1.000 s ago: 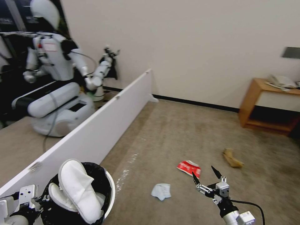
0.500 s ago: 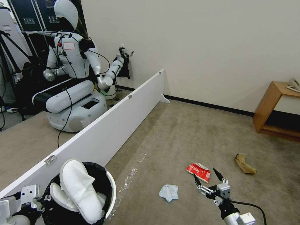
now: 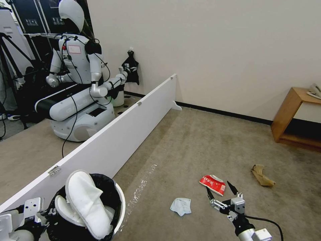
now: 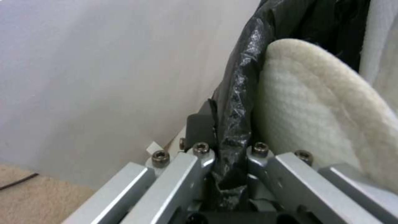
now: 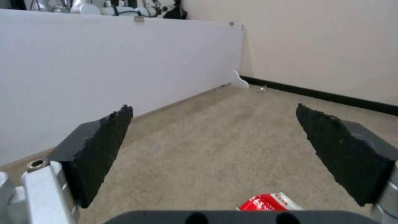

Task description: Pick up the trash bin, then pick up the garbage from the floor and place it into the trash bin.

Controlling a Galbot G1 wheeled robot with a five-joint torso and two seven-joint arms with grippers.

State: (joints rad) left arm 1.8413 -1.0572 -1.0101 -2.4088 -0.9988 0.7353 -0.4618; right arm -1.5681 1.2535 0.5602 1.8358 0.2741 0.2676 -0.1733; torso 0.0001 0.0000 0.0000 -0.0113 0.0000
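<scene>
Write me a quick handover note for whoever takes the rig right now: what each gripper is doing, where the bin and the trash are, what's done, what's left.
Left gripper: shut on the bag-lined rim of the trash bin, low at the robot's left.
Right gripper: open, empty, above the floor, just short of the red snack packet.
Done: bin held; two white slippers stand in it.
Left on the carpet: the red packet, a crumpled tissue between bin and right gripper, and a brown paper bag farther right.
A white divider board runs along the left of the work area.
</scene>
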